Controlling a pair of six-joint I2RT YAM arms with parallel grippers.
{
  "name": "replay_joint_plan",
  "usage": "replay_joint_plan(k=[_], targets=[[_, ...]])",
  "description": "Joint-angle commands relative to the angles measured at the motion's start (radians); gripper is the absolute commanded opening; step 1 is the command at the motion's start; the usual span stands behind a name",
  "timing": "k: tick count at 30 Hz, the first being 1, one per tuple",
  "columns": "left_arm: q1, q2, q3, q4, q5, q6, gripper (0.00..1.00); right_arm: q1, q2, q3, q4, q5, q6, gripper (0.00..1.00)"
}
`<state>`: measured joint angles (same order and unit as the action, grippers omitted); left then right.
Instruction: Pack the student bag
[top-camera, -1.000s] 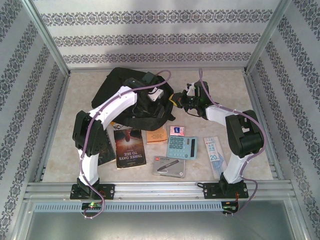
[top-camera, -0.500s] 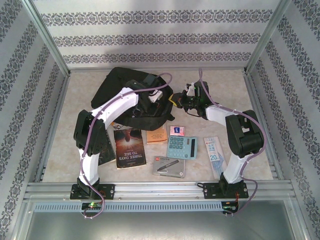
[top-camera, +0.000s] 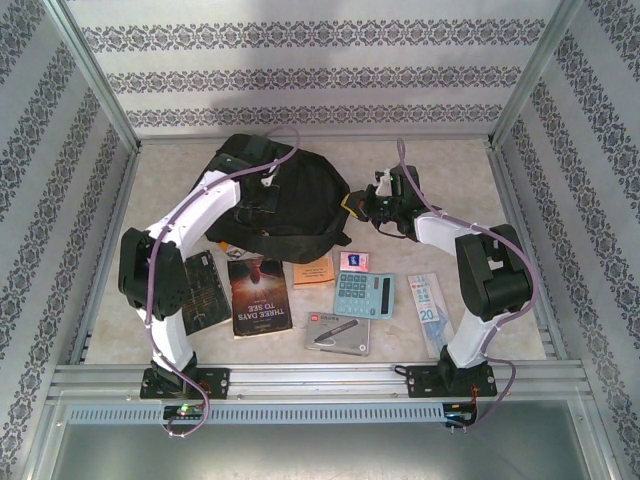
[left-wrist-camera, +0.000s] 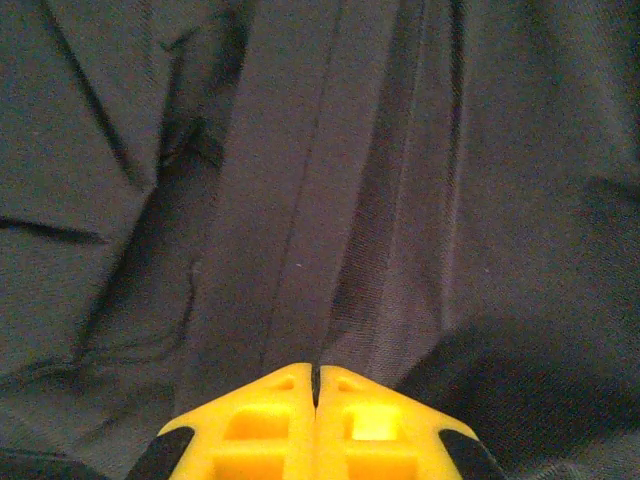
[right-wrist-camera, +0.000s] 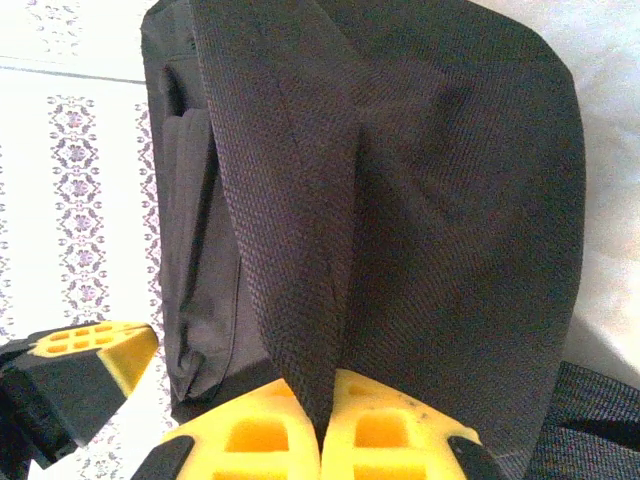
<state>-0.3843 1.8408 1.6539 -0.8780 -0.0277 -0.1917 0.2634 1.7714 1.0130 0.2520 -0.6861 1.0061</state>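
Two arms reach to the far middle of the table (top-camera: 455, 175), where the student bag (top-camera: 305, 205) lies slumped, a black heap of soft fabric. The left arm arches over the bag's left side, and the left gripper (top-camera: 262, 192) points down onto the top of it. In the left wrist view its yellow fingertips (left-wrist-camera: 280, 410) are pressed together with only a thin seam between them and nothing caught there. Folds of the dark bag cloth (left-wrist-camera: 350, 180) lie just beyond them.

The right gripper (top-camera: 358, 204) sits at the bag's right edge. In the right wrist view its jaws are clamped on a fold of the bag's woven fabric (right-wrist-camera: 420, 200), which rises from between the two yellow pads (right-wrist-camera: 250, 435) and spreads across the frame. Whether that fold is a strap or a flap cannot be told.

Between the bag and the arm bases lie the loose items. A paperback (top-camera: 258, 296) titled THREE DAYS TO SEE lies just in front of the bag. A dark book (top-camera: 203, 290) lies to its left, partly beneath the left arm. An orange booklet (top-camera: 314, 270) lies to the paperback's right, then a small pink-and-blue card (top-camera: 354, 261) and a calculator (top-camera: 363, 293). A grey case (top-camera: 338, 333) lies nearest the front edge, and a ruler pack (top-camera: 429, 310) lies beside the right arm.
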Motion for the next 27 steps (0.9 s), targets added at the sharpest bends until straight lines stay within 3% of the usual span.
replay_joint_plan(k=[1, 2, 4, 6, 11, 21, 27], targets=[[-0.015, -0.001, 0.031, 0.018, 0.056, -0.022, 0.00, -0.003, -0.032, -0.002, -0.004, -0.014, -0.040, 0.00], [-0.018, 0.006, 0.038, 0.029, 0.119, -0.034, 0.00, 0.003, -0.034, 0.005, -0.013, -0.015, -0.049, 0.00], [-0.044, 0.028, 0.064, 0.059, 0.211, -0.074, 0.26, 0.012, -0.037, 0.012, -0.017, -0.013, -0.056, 0.00], [-0.079, 0.067, 0.116, 0.064, 0.231, -0.110, 0.44, 0.015, -0.036, 0.013, -0.010, -0.013, -0.047, 0.00], [-0.129, 0.198, 0.257, 0.061, 0.258, -0.220, 0.62, 0.015, -0.029, 0.007, 0.044, -0.031, -0.002, 0.00], [-0.153, 0.399, 0.453, 0.014, 0.175, -0.292, 0.79, 0.025, 0.001, -0.014, 0.288, -0.111, 0.169, 0.00], [-0.149, 0.503, 0.540, 0.018, 0.192, -0.316, 0.81, 0.044, 0.017, -0.015, 0.356, -0.125, 0.214, 0.00]])
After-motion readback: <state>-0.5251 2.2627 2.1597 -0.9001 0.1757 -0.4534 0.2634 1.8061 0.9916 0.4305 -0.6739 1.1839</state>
